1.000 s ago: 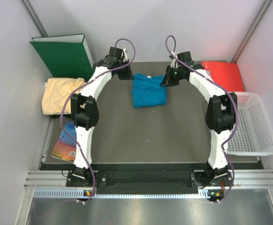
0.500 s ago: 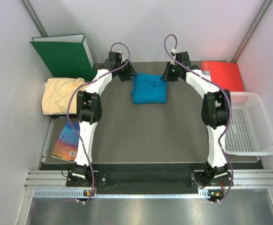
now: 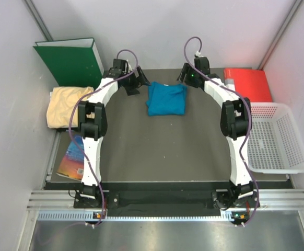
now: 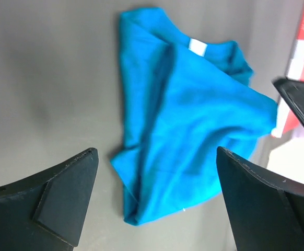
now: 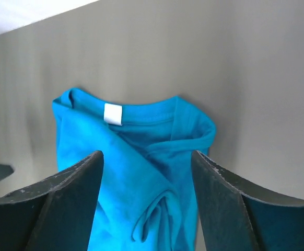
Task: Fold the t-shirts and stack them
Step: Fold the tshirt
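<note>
One teal shirt [image 3: 166, 99] between left jaws and right jaws, both gaping empty, one yellow shirt [image 3: 68, 105] aside

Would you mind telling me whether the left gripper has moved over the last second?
Yes. In the top view the left gripper has opened and come down a little, staying just left of the teal-blue t-shirt.

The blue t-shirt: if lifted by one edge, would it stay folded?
Probably not. The blue t-shirt lies in soft creases and loose layers, so it would likely droop and unfold. It looks thin, so probably light. Pushed across the dark table, it would more likely bunch than slide whole.
</note>
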